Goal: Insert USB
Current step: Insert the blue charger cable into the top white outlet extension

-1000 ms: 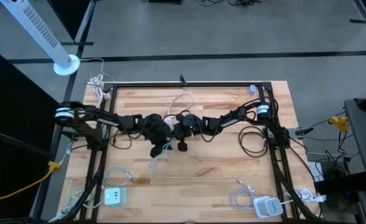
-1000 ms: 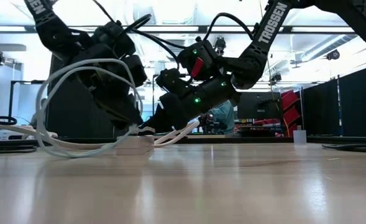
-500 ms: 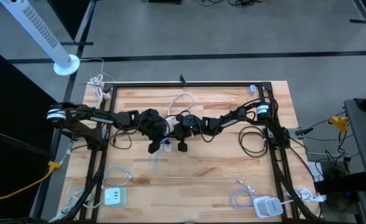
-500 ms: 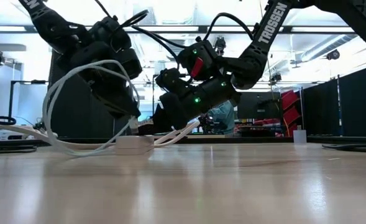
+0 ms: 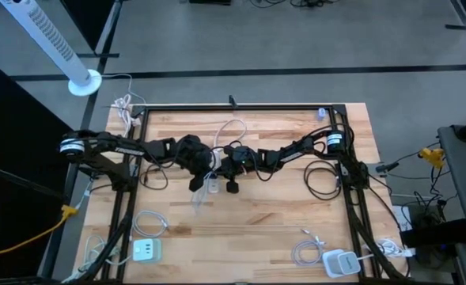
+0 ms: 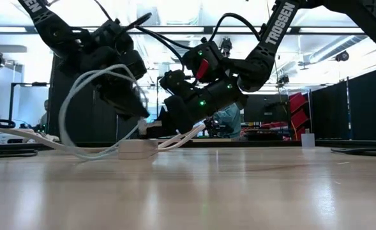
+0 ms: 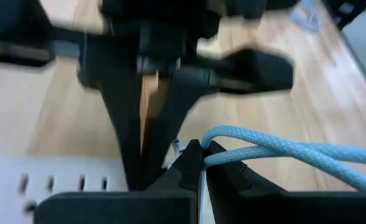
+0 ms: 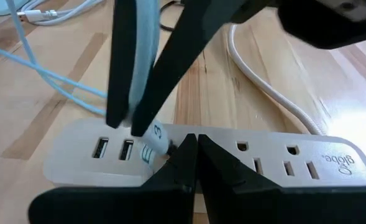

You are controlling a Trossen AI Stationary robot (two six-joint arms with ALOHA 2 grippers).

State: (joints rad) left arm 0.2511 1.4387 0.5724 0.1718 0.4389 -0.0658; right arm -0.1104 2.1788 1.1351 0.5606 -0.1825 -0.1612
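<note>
**A:** What could go wrong from here?

**B:** The plug could miss its port. The left gripper (image 5: pixel 203 176) holds the light blue USB cable (image 7: pixel 282 149) a little way back from its end, and the cable loops wide behind it in the low view. If that loop tugs or the plug tilts, the tip would likely scrape the face of the white power strip (image 8: pixel 189 158) rather than seat. The strip is light, too; a sideways push could slide it across the table (image 5: pixel 256 229).

**A:** Isn't the right arm there to stop that?

**B:** It seems so. The right gripper (image 8: pixel 192 144) has its fingers pressed together, tips down on the top of the strip, just beside the USB ports (image 8: pixel 113 149). Whether it bears down hard enough to pin the strip cannot be told.

**A:** And the left fingers?

**B:** Closed tight, pinching the cable between the tips in the left wrist view.

**A:** Where is the plug itself?

**B:** At the strip's port end, near the table's middle, right by the right gripper's tips. It does not look seated yet.
</note>
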